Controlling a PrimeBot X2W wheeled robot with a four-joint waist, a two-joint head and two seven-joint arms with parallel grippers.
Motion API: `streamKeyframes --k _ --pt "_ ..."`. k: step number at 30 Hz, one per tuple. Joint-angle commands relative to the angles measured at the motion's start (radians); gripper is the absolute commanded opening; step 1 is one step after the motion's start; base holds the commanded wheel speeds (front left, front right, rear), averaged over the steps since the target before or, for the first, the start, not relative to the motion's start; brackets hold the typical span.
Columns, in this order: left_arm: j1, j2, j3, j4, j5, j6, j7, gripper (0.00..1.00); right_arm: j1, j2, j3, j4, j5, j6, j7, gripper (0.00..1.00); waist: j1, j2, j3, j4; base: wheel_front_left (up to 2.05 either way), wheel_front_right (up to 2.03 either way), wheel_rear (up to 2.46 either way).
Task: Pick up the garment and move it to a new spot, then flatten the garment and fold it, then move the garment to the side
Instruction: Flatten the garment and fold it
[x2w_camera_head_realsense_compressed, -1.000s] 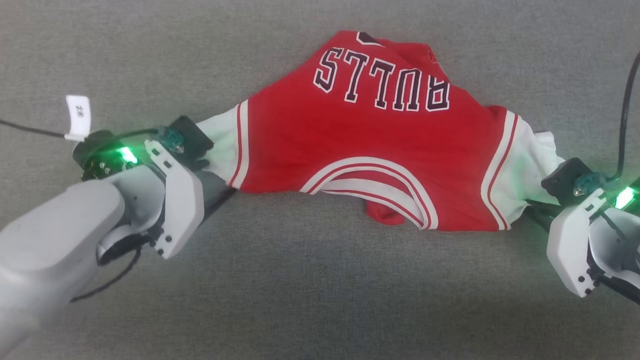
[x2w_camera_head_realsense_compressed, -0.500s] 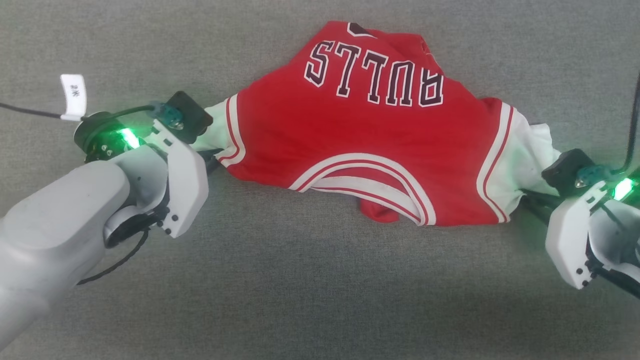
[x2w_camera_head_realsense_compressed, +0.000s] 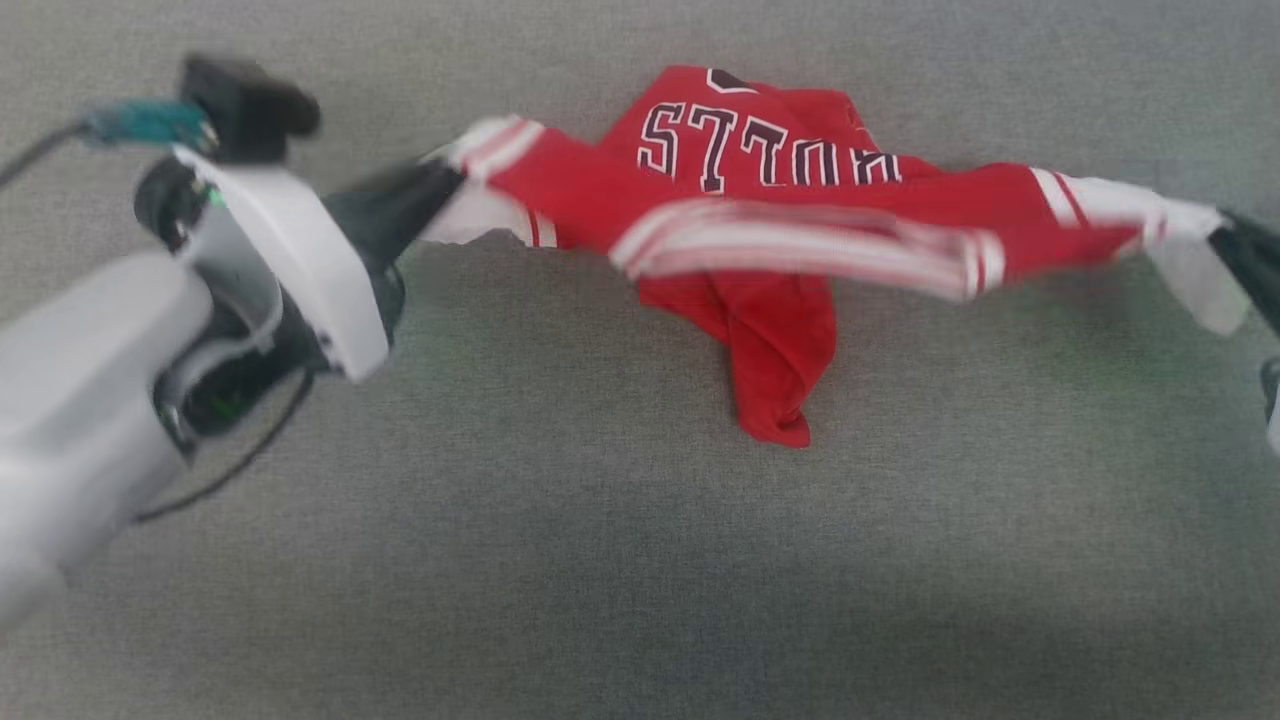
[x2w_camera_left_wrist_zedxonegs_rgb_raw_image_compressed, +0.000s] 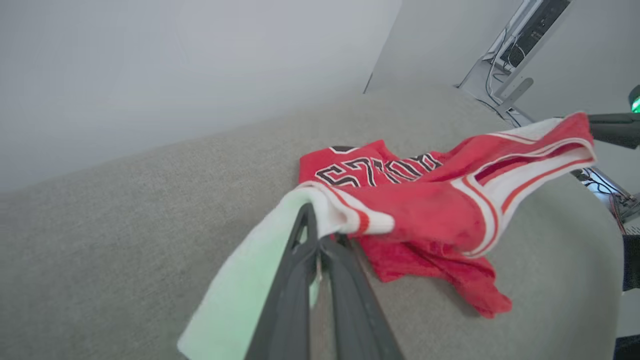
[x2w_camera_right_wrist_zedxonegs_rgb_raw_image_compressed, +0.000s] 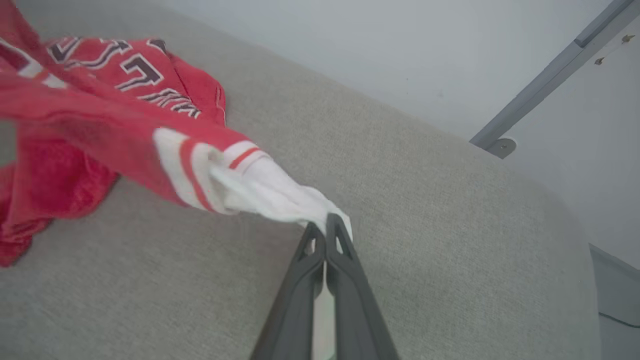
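Between the closed fingers of our left gripper (x2w_camera_left_wrist_zedxonegs_rgb_raw_image_compressed: 315, 232) sits one white sleeve of the garment (x2w_camera_left_wrist_zedxonegs_rgb_raw_image_compressed: 425, 210); our right gripper (x2w_camera_right_wrist_zedxonegs_rgb_raw_image_compressed: 325, 227) clamps the other. Beyond both, its red body sags onto the grey cushion (x2w_camera_left_wrist_zedxonegs_rgb_raw_image_compressed: 150, 200): soft, light, best held by sleeves.
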Motion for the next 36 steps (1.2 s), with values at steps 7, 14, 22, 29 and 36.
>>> streamKeyframes --k 7,14,22,29,36 --pt "-0.137 -0.072 0.058 0.151 -0.094 0.001 -0.02 0.0 -0.194 0.114 -0.067 0.046 0.077 -0.001 0.05 0.0 0.0 0.0 0.064 -0.008 0.0 0.0 0.0" --pt "-0.38 -0.213 0.178 0.492 -0.146 0.001 -0.066 0.0 -0.628 0.265 -0.074 0.316 0.053 -0.001 -0.017 0.0 0.0 0.0 0.118 -0.034 0.0 0.0 0.0" --pt "-0.678 -0.293 0.301 0.699 -0.185 0.002 -0.146 0.0 -1.055 0.393 -0.203 0.65 -0.011 -0.002 -0.212 0.0 0.0 0.0 0.104 -0.05 0.0 0.0 0.0" --pt "-0.634 -0.282 0.296 0.644 -0.2 0.002 -0.113 0.0 -1.086 0.401 -0.138 0.78 -0.003 -0.002 -0.219 0.0 0.0 0.0 0.061 -0.041 0.0 0.0 0.0" --pt "-0.334 -0.171 0.234 0.37 -0.255 0.001 -0.032 0.0 -0.809 0.326 0.015 0.678 0.131 -0.001 -0.142 0.0 0.0 0.0 0.037 -0.032 0.0 0.0 0.0"
